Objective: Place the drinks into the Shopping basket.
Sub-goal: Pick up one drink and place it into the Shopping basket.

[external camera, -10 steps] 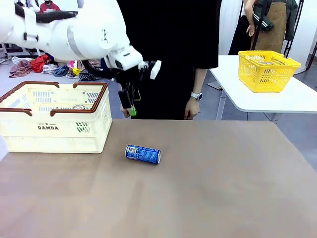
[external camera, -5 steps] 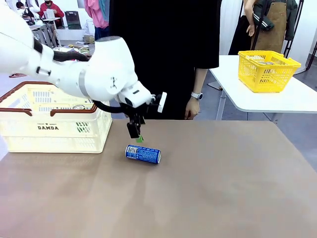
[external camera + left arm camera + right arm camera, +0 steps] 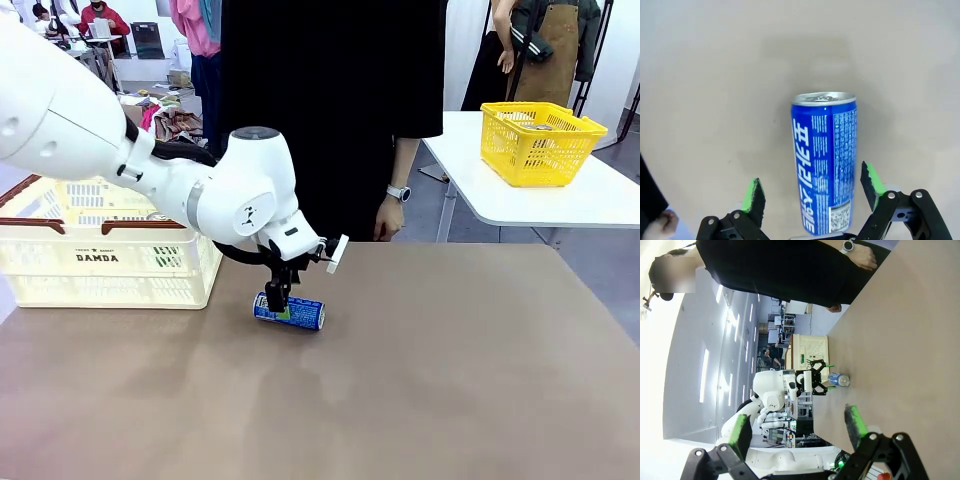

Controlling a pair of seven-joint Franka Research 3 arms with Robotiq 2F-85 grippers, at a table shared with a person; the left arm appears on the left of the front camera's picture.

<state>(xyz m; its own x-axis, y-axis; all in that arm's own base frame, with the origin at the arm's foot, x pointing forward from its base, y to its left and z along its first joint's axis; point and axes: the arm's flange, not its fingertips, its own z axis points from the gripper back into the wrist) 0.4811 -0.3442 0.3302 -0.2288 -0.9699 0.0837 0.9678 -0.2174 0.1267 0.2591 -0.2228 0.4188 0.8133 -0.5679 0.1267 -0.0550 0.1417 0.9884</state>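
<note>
The blue can [image 3: 289, 312] lies on its side on the tabletop [image 3: 450, 380], centre-left in the front frame, so I take it across its body. My left jaws stand apart astride it, a green pad [image 3: 754, 195] on each side, not clamped. The left arm [image 3: 150, 170] reaches in from the frame's left, its wrist pointing down. The Shopping basket [image 3: 100, 258] sits at the left edge. My right jaws stand apart too, holding nothing.

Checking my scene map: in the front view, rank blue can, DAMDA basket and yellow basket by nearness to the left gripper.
1. blue can, directly under the left gripper.
2. Shopping basket, to its left.
3. yellow basket, at far right.
</note>
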